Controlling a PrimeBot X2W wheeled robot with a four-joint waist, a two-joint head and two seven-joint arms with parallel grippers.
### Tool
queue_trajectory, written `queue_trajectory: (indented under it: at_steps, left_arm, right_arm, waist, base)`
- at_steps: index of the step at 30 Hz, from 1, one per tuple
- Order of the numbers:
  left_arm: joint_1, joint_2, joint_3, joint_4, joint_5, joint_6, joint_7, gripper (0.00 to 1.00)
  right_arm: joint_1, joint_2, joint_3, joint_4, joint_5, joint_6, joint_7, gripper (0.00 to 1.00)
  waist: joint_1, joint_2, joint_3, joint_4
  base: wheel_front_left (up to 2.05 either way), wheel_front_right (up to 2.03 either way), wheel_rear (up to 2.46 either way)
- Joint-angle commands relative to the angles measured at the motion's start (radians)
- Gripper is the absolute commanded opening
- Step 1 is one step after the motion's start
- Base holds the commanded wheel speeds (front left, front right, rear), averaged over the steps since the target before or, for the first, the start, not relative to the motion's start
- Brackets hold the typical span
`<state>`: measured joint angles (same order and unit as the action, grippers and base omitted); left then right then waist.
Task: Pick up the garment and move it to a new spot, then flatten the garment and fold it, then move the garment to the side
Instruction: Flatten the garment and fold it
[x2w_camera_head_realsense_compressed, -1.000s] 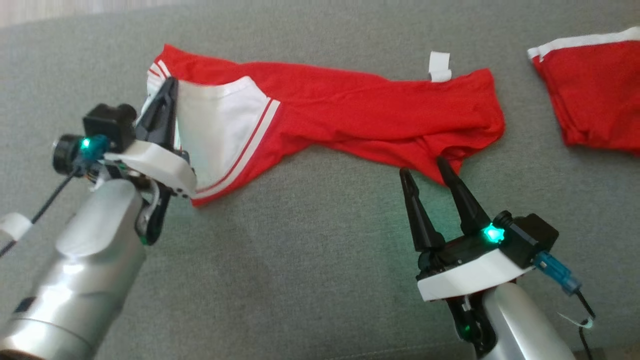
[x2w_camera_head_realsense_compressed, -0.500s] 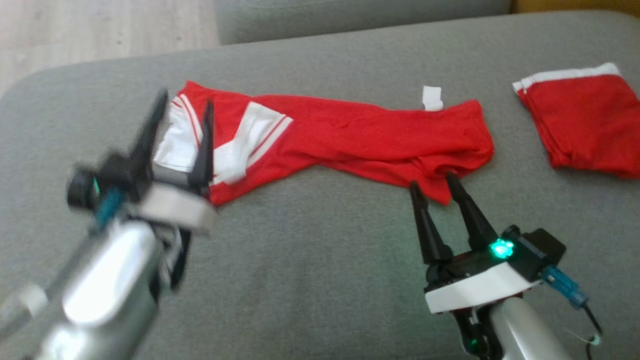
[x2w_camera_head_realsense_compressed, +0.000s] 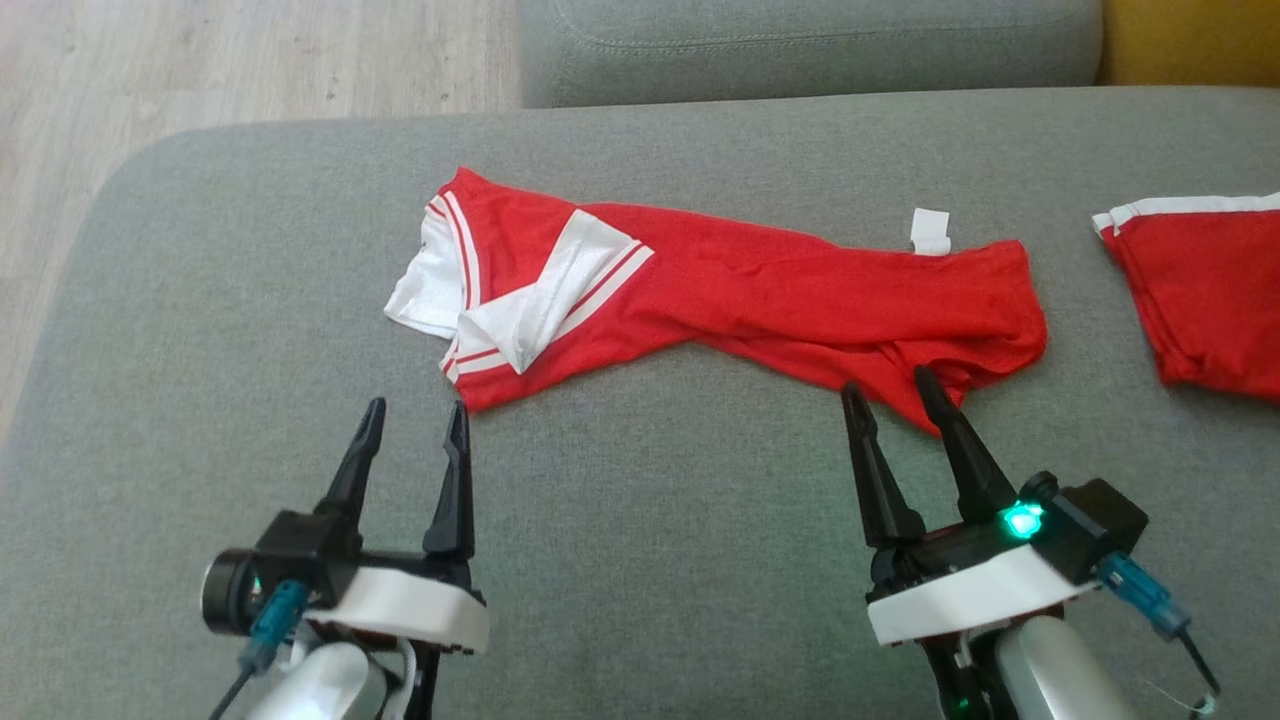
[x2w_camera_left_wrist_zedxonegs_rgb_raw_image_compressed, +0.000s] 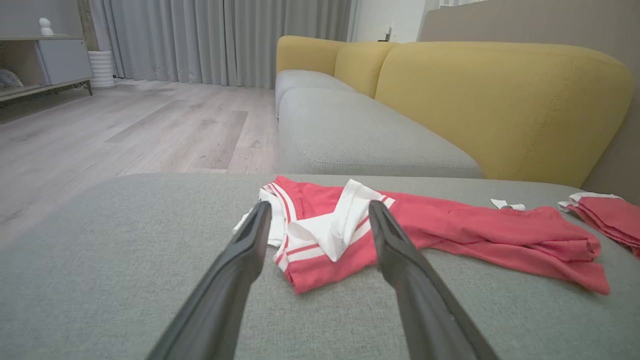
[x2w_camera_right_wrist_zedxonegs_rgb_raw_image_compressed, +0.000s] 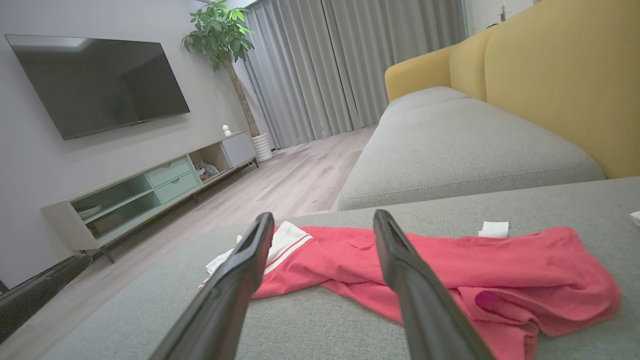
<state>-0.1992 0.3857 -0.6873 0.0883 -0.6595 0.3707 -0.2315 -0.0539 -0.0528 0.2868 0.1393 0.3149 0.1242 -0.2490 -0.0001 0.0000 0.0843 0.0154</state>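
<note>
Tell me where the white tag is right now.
In the head view, the tag lies at the far edge of the garment, near its right end, left of the second garment.

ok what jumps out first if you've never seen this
The bright red garment with white trim lies crumpled across the grey sofa cushion. Next, the two dark-fingered grippers at the near edge, both open and empty: the left gripper just short of its white end, the right gripper at its red end. A second red garment lies at the far right.
</note>
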Motion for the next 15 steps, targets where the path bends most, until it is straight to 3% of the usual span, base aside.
queue_trajectory:
  at_steps: [1, 8, 15]
  left_arm:
    - [-0.061, 0.021, 0.041, -0.033, 0.007, 0.003, -0.015, 1.0]
    - [-0.131, 0.045, 0.027, -0.021, 0.027, -0.032, 0.014, 1.0]
    - [-0.222, 0.051, -0.016, 0.054, 0.03, -0.088, 0.11, 1.0]
  right_arm:
    - [-0.02, 0.003, 0.024, -0.04, -0.009, 0.007, 0.0, 1.0]
    - [-0.031, 0.003, 0.042, -0.048, -0.002, 0.007, 0.002, 1.0]
    - [-0.056, 0.003, 0.044, -0.054, 0.001, 0.007, -0.002, 1.0]
  waist:
    - [0.0001, 0.0, 0.003, 0.002]
    - [0.0001, 0.0, 0.038, -0.022]
    - [0.0001, 0.0, 0.12, -0.063]
  base:
    - [0.0, 0.0, 0.0]
    - [0.0, 0.0, 0.0]
    - [0.0, 0.0, 0.0]
